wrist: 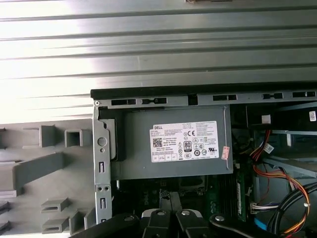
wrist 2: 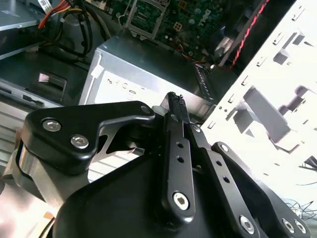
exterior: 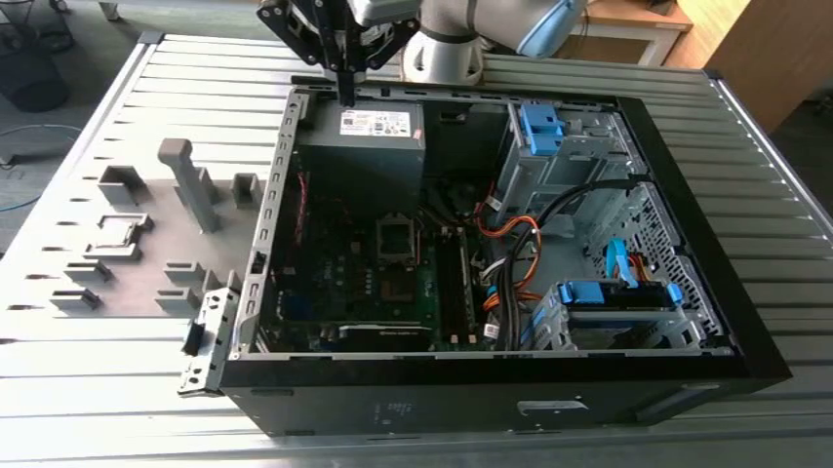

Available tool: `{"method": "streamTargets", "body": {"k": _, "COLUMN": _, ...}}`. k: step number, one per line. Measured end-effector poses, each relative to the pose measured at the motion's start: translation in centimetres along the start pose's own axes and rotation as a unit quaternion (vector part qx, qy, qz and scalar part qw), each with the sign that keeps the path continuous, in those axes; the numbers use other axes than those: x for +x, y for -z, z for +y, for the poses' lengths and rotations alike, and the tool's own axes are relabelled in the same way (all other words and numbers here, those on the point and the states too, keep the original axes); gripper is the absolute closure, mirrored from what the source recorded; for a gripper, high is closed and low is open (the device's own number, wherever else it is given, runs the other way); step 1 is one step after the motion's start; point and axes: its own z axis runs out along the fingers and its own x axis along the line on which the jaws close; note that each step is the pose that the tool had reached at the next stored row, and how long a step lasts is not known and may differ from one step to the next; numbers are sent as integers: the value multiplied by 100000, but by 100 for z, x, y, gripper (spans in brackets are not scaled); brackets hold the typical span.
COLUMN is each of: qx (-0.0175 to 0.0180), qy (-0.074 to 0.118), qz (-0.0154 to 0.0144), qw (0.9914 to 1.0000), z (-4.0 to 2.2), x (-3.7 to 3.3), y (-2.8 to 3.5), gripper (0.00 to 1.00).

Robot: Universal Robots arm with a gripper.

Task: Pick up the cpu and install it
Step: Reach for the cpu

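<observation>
An open black computer case (exterior: pixel 495 400) lies on a slatted metal desk (exterior: pixel 117 409), with a grey plastic parts tray (exterior: pixel 72 200) beside it. Inside, the motherboard (exterior: pixel 345 292) carries a silver socket bracket (exterior: pixel 397 237). I cannot tell where the cpu is. Above the power supply (exterior: pixel 358 156) at the case's far edge hangs the tool (exterior: pixel 347 97), its fingers narrowed together.

Pretty bright overall, light seems to come from overhead. The ribbed desk (wrist: pixel 158 44) glares near white in the first wrist view, and the grey tray (wrist 2: pixel 257 54) is washed out in the second. Inside the case (exterior: pixel 390 405) it's dimmer but still clear. Soft sheen on the black gripper (wrist 2: pixel 174 99).
</observation>
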Motion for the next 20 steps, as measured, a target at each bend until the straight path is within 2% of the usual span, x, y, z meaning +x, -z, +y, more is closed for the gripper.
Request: {"method": "streamTargets", "body": {"k": 20, "qx": 1, "qy": 5, "qz": 0, "qw": 100000, "z": -30, "x": 394, "y": 7, "gripper": 89}}
